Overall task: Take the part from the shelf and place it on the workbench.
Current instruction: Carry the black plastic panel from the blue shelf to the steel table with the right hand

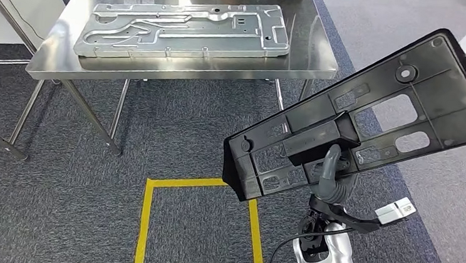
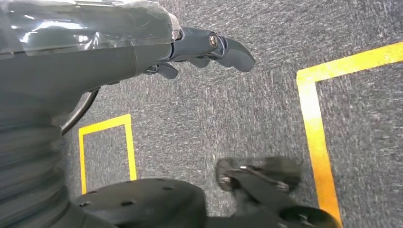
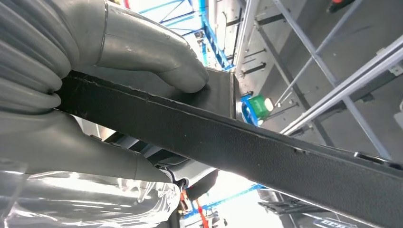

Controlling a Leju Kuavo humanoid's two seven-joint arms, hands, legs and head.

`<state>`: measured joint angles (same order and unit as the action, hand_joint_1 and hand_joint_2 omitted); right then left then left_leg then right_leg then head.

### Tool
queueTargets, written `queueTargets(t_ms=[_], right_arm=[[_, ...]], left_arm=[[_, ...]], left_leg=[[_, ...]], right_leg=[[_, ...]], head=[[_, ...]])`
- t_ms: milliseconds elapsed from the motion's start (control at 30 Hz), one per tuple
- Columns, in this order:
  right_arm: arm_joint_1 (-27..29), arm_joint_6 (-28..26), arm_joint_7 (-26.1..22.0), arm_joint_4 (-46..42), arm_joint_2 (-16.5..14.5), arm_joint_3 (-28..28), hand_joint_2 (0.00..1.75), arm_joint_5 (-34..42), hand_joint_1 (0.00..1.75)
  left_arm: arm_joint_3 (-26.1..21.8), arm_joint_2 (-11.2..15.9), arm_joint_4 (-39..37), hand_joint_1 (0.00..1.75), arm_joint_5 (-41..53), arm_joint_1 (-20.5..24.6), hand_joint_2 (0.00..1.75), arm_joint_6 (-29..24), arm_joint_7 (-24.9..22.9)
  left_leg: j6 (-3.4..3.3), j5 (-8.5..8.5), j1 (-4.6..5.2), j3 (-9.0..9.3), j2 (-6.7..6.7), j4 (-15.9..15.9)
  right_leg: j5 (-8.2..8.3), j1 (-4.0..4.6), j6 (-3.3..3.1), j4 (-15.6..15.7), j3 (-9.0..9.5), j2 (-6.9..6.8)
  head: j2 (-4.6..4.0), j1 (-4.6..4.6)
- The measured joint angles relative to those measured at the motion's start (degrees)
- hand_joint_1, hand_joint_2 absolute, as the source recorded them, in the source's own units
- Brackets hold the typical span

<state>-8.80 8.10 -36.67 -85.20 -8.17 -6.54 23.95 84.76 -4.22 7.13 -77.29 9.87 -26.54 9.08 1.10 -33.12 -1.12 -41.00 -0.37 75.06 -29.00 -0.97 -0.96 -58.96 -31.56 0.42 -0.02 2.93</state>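
Black plastic part: one. Steel desk: one. Embossed metal panel: one, lying flat on the desk. Yellow tape outline on carpet, near the desk: one in head view, two in left wrist view.

My black part is covering most of my right hand in the head view, so the fingers behind it are staying hidden. In the right wrist view the part is running off the frame edge, its far end cut away. The table is losing its far side to the frame edge. In the left wrist view my left hand is showing curled fingers, the rest blurring.
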Motion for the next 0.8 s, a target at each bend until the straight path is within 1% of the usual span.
queueTargets(t_ms=[33, 67, 100, 133, 167, 200, 233, 267, 300, 333, 367, 433, 467, 500, 533, 567, 600, 633, 667, 733, 800], right_arm=[[0.01, 0.02, 0.08, 0.1, 0.01, -0.02, 1.75, -0.2, 1.75], [-0.01, 0.05, 0.17, 0.15, 0.01, -0.04, 1.75, -0.36, 1.75], [-0.04, 0.1, 0.25, 0.18, 0.02, -0.05, 1.75, -0.46, 1.75], [-0.06, 0.16, 0.33, 0.21, 0.04, -0.08, 1.75, -0.53, 1.75], [-0.05, 0.22, 0.42, 0.26, 0.06, -0.09, 1.75, -0.57, 1.75], [-0.04, 0.27, 0.52, 0.3, 0.09, -0.1, 1.75, -0.67, 1.75], [-0.06, 0.32, 0.73, 0.27, 0.11, -0.12, 1.75, -0.9, 1.75], [-0.08, 0.36, 1.04, 0.16, 0.18, -0.17, 1.75, -1.24, 1.75], [-0.21, 0.45, 1.38, 0.03, 0.29, -0.26, 1.75, -1.67, 1.75], [-0.43, 0.53, 1.83, -0.07, 0.42, -0.37, 1.75, -2.07, 1.75], [-0.63, 0.61, 2.32, -0.1, 0.57, -0.5, 1.75, -2.32, 1.75], [-0.95, 0.67, 3.36, 0.2, 0.8, -0.7, 1.75, -2.31, 1.75], [-0.98, 0.69, 3.76, 0.48, 0.9, -0.82, 1.75, -2.09, 1.75], [-1.0, 0.76, 3.96, 0.86, 0.97, -0.99, 1.75, -1.74, 1.75], [-1.07, 0.93, 3.94, 1.35, 1.02, -1.19, 1.75, -1.32, 1.75], [-1.22, 1.23, 3.79, 1.93, 1.04, -1.38, 1.75, -0.85, 1.75], [-1.5, 1.61, 3.62, 2.74, 1.04, -1.55, 1.75, -0.4, 1.75], [-1.91, 2.04, 3.53, 3.64, 1.03, -1.69, 1.75, -0.01, 1.75], [-2.37, 2.4, 3.58, 4.55, 1.02, -1.88, 1.75, 0.3, 1.75], [-3.42, 2.75, 4.28, 6.13, 0.98, -2.39, 1.75, 0.84, 1.75], [-4.7, 2.68, 5.38, 7.37, 0.82, -2.96, 1.75, 1.18, 1.75]], left_arm=[[0.02, 0.0, 0.01, 0.0, -0.27, -0.14, 1.75, -0.02, -0.02], [0.02, 0.01, 0.01, 0.0, -0.51, -0.26, 1.75, -0.04, -0.01], [0.01, 0.1, 0.01, 0.0, -0.68, -0.37, 1.75, -0.05, 0.01], [0.01, 0.15, 0.01, 0.0, -0.78, -0.45, 1.75, -0.08, 0.04], [0.01, 0.2, 0.01, 0.0, -0.81, -0.5, 1.75, -0.09, 0.08], [0.01, 0.24, 0.02, 0.0, -0.97, -0.51, 1.75, -0.1, 0.14], [0.01, 0.16, 0.02, 0.0, -1.11, -0.48, 1.75, -0.08, 0.26], [0.01, 0.07, 0.03, 0.0, -1.25, -0.51, 1.75, -0.03, 0.44], [0.01, -0.05, 0.03, 0.0, -1.39, -0.56, 1.75, 0.01, 0.72], [0.01, -0.19, 0.04, 0.0, -1.48, -0.59, 1.75, 0.02, 1.1], [0.0, -0.33, 0.04, 0.0, -1.61, -0.58, 1.75, -0.03, 1.58], [-0.1, -0.58, 0.04, 0.0, -2.15, -0.5, 1.75, -0.16, 2.65], [-0.24, -0.69, 0.04, 0.0, -2.41, -0.54, 1.75, -0.21, 3.07], [-0.45, -0.76, 0.04, 0.0, -2.64, -0.64, 1.75, -0.27, 3.32], [-0.66, -0.79, 0.04, 0.0, -2.8, -0.76, 1.75, -0.41, 3.43], [-0.85, -0.8, 0.04, 0.0, -2.92, -0.87, 1.75, -0.69, 3.42], [-1.0, -0.73, 0.04, 0.0, -3.12, -1.03, 1.75, -1.11, 3.4], [-1.12, -0.62, 0.04, 0.0, -3.39, -1.18, 1.75, -1.57, 3.48], [-1.27, -0.47, 0.03, 0.0, -3.76, -1.35, 1.75, -2.0, 3.63], [-1.82, -0.15, 0.03, 0.0, -5.09, -1.71, 1.75, -2.69, 4.37], [-2.98, 0.18, 0.02, 0.0, -7.02, -1.97, 1.75, -3.03, 5.34]], left_leg=[[-0.48, 2.74, 0.21, -0.01, 0.0, -2.22], [-1.19, 6.06, 0.55, 0.69, -0.02, -6.04], [-1.96, 8.5, 0.95, 1.65, 0.0, -9.3], [-2.65, 10.06, 1.35, 2.54, 0.02, -11.95], [-3.17, 10.45, 1.71, 3.1, 0.03, -13.5], [-3.45, 9.91, 1.95, 3.45, 0.04, -13.92], [-3.58, 9.52, 2.04, 3.81, 0.04, -14.79], [-3.59, 9.17, 1.87, 4.35, 0.05, -15.67], [-3.7, 8.94, 1.64, 5.07, 0.06, -16.57], [-3.78, 8.8, 1.39, 5.85, 0.07, -17.38], [-3.85, 8.61, 1.19, 6.56, 0.06, -17.91], [-4.02, 7.85, 1.17, 7.54, -0.03, -18.13], [-3.98, 7.34, 1.15, 8.09, -0.11, -18.1], [-3.9, 6.77, 1.13, 8.78, -0.2, -18.05], [-3.76, 6.14, 1.08, 9.59, -0.28, -17.98], [-3.53, 5.43, 1.04, 10.45, -0.34, -17.87], [-3.22, 4.75, 1.03, 11.02, -0.36, -17.78], [-2.84, 4.15, 1.08, 11.38, -0.36, -17.56], [-2.49, 3.72, 1.1, 11.46, -0.32, -17.41], [-1.87, 3.28, 1.14, 11.43, -0.23, -17.39], [-1.3, 2.58, 1.01, 11.44, -0.11, -16.96]], right_leg=[[-0.61, 0.2, -0.01, 0.02, 0.91, 0.07], [-1.28, 0.38, -0.02, 0.06, 1.89, 0.12], [-1.89, 0.57, 0.07, 0.17, 2.69, 0.09], [-2.36, 0.59, 0.26, 0.33, 3.25, 0.14], [-2.69, 0.51, 0.54, 0.54, 3.51, 0.13], [-2.86, 0.39, 0.89, 0.79, 3.55, 0.1], [-2.97, 0.28, 1.25, 1.14, 3.67, 0.08], [-3.14, 0.26, 1.55, 1.35, 3.85, -0.09], [-3.48, 0.28, 1.79, 0.92, 3.78, -0.19], [-4.16, 0.31, 2.0, -0.6, 3.08, -0.25], [-5.18, 0.23, 2.18, -3.5, 1.43, -0.29], [-7.11, 0.07, 2.59, -11.11, -3.82, -0.26], [-6.93, -0.05, 2.82, -13.69, -6.17, -0.27], [-5.47, -0.17, 3.01, -14.21, -7.57, -0.29], [-2.86, -0.29, 3.12, -12.54, -7.87, -0.32], [0.47, -0.39, 3.16, -8.97, -7.22, -0.35], [2.93, -0.42, 3.08, -5.7, -6.3, -0.38], [4.31, -0.36, 2.86, -2.81, -5.35, -0.38], [4.64, -0.24, 2.52, -1.2, -4.83, -0.36], [3.68, 0.04, 1.69, -0.5, -4.57, -0.24], [3.25, -0.07, 0.93, -0.17, -4.12, -0.21]], head=[[0.0, 0.0], [0.0, -0.01], [0.0, -0.01], [0.0, -0.01], [0.0, -0.02], [0.0, -0.01], [0.0, 0.0], [0.0, -0.01], [0.0, -0.01], [0.0, -0.02], [0.0, -0.03], [0.0, -0.02], [0.0, -0.02], [0.0, -0.02], [0.0, -0.02], [0.0, -0.03], [0.0, -0.03], [0.0, -0.02], [0.0, -0.01], [0.0, 0.01], [0.0, 0.0]])
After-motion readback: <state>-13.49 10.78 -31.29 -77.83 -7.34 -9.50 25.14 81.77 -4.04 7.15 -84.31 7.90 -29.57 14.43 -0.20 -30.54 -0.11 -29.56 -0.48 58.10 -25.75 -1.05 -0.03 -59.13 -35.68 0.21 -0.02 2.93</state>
